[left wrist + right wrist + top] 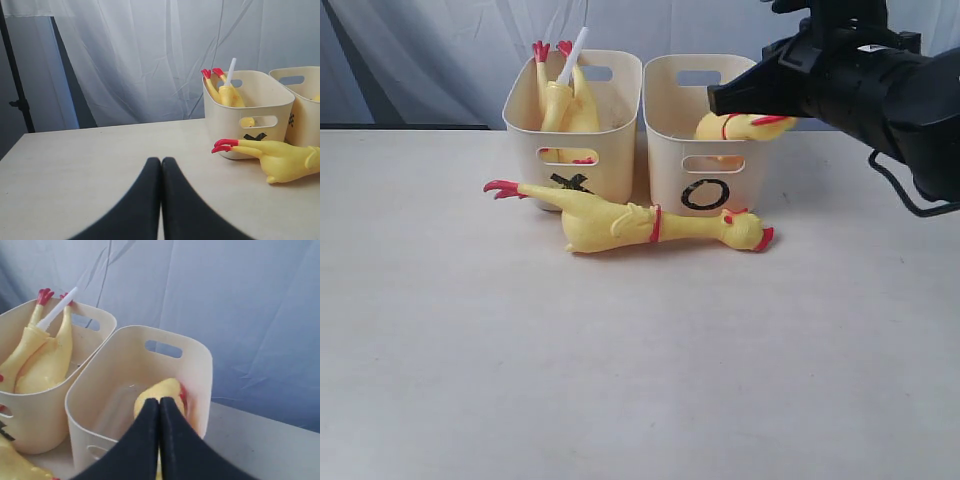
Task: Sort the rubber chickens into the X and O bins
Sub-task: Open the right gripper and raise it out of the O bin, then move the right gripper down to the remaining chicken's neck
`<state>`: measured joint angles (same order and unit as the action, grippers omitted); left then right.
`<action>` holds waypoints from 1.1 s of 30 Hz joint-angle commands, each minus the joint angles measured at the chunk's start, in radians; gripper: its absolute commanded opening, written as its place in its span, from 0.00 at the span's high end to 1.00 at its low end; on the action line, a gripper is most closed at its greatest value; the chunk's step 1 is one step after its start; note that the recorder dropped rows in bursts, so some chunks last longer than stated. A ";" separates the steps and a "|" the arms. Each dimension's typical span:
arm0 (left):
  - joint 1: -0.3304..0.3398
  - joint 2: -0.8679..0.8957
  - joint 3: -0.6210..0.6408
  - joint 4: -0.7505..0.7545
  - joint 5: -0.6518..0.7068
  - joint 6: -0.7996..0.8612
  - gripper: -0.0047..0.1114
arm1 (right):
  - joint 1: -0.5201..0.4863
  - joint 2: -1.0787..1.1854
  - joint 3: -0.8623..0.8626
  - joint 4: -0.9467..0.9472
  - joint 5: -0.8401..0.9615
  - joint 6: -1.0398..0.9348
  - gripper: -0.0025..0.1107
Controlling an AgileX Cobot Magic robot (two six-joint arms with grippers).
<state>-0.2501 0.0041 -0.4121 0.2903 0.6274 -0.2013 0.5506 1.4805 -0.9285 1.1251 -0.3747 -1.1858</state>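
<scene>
Cream O bin (661,130) job: lift the right gripper (159,401) (fingers pressed shut, can't tell if pinching anything) straight up off the yellow chicken piece (745,127) inside, then open the shut left gripper (161,160) for the big chicken (620,222) lying on the table (620,380) before it and the X bin (525,140).

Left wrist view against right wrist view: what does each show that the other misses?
Left wrist only: the black X, the red feet of the chicken lying on the table, and the shut left gripper. Right wrist only: the full width of the O bin, a clear view of the yellow chicken piece in it, and the shut right gripper. Both: the X bin holding a feet-up chicken and a white stick.
</scene>
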 commanded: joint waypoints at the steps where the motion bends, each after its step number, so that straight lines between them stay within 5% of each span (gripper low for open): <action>1: -0.001 -0.004 0.006 -0.004 -0.002 -0.007 0.96 | -0.004 0.002 -0.005 0.003 -0.064 -0.015 0.99; 14: -0.001 -0.004 0.006 -0.004 -0.002 -0.007 0.96 | -0.002 -0.024 -0.005 -0.007 -0.005 -0.015 0.99; 33: -0.001 -0.004 0.006 -0.006 -0.002 -0.007 0.96 | -0.002 -0.035 -0.005 -0.507 0.677 -0.017 0.99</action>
<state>-0.2501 0.0041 -0.4121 0.2903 0.6274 -0.2013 0.5506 1.4152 -0.9285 0.7076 0.2595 -1.1984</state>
